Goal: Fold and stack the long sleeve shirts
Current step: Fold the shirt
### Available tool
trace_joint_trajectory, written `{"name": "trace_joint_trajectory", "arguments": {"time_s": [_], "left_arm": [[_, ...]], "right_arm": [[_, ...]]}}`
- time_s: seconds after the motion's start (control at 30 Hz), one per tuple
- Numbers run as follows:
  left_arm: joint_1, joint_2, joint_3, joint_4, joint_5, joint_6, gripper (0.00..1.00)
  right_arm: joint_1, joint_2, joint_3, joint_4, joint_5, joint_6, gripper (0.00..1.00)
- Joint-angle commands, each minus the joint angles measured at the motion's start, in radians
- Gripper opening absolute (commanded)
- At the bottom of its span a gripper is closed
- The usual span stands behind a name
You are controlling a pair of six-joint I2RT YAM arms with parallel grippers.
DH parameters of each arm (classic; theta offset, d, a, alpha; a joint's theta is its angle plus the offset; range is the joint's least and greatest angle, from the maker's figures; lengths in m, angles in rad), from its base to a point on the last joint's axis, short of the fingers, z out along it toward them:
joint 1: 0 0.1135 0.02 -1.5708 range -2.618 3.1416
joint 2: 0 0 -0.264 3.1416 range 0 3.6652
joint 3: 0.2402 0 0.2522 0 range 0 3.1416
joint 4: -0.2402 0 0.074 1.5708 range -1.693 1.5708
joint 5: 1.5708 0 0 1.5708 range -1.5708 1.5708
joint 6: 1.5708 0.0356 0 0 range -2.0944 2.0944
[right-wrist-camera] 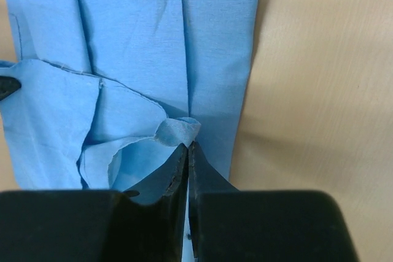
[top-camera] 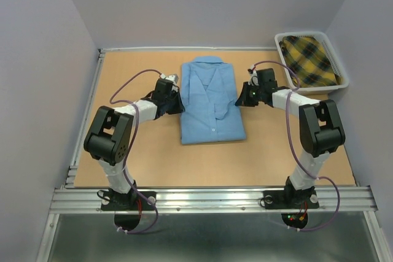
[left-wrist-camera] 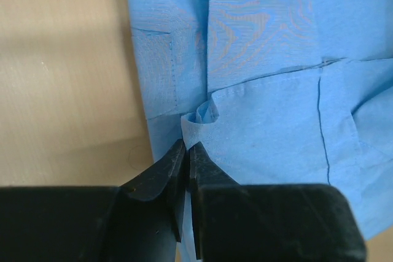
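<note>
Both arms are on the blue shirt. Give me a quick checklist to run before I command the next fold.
1. Left gripper shut on the blue shirt's left edge: ok.
2. Right gripper shut on its right edge: ok.
3. Both pinches roughly level across the shirt: ok.
4. Number of cloth layers caught in each pinch: cannot tell.
5. Nothing trailing outside the shirt's folded outline: ok.
6. Basket with plaid cloth apart from the shirt: ok.

Plain light blue shirt [top-camera: 212, 105], yellow-and-black plaid cloth [top-camera: 310, 59] (in a white bin [top-camera: 322, 88]), tan wood-grain tabletop [top-camera: 147, 157]
</note>
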Motion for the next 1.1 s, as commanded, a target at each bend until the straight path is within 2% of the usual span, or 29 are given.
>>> {"name": "trace_joint_trajectory", "arguments": {"time_s": [0.0,0.1,0.13,0.23,0.27,0.37,0.43,0.53,0.67,0.8,0.83,1.07], "left_arm": [[0.000,0.015,0.067,-0.006,-0.059,0.005,0.20],[0.000,0.020,0.090,-0.026,-0.074,0.004,0.31],[0.000,0.013,0.101,-0.044,-0.086,0.002,0.41],[0.000,-0.030,0.112,-0.063,-0.099,-0.001,0.57],[0.000,-0.044,0.113,-0.067,-0.102,-0.002,0.69],[-0.005,-0.115,0.123,-0.093,-0.116,-0.011,0.87],[-0.021,-0.170,0.126,-0.122,-0.129,-0.021,0.91],[-0.075,-0.243,0.117,-0.136,-0.151,-0.042,0.91],[-0.156,-0.329,0.031,-0.143,-0.157,-0.119,0.86],[-0.212,-0.389,-0.119,-0.031,-0.114,-0.224,0.79],[-0.219,-0.394,-0.143,-0.014,-0.111,-0.237,0.75],[-0.253,-0.345,-0.252,0.098,-0.079,-0.283,0.70]], "right_arm": [[-0.004,0.022,0.034,0.048,0.014,-0.012,0.10],[-0.004,0.008,0.036,0.048,0.036,-0.017,0.19],[-0.004,-0.012,0.036,0.048,0.042,-0.018,0.25],[-0.004,-0.068,0.031,0.045,0.072,-0.021,0.33],[-0.004,-0.085,0.025,0.045,0.080,-0.023,0.37],[-0.003,-0.146,0.010,0.042,0.092,-0.017,0.48],[0.000,-0.176,-0.004,0.037,0.085,-0.009,0.49],[0.012,-0.223,-0.039,0.028,0.059,0.017,0.49],[0.045,-0.259,-0.099,0.027,-0.010,0.083,0.43],[0.086,-0.272,-0.164,0.036,-0.039,0.115,0.36],[0.098,-0.269,-0.171,0.039,-0.044,0.124,0.33],[0.118,-0.236,-0.248,0.129,-0.066,0.174,0.19]]}}
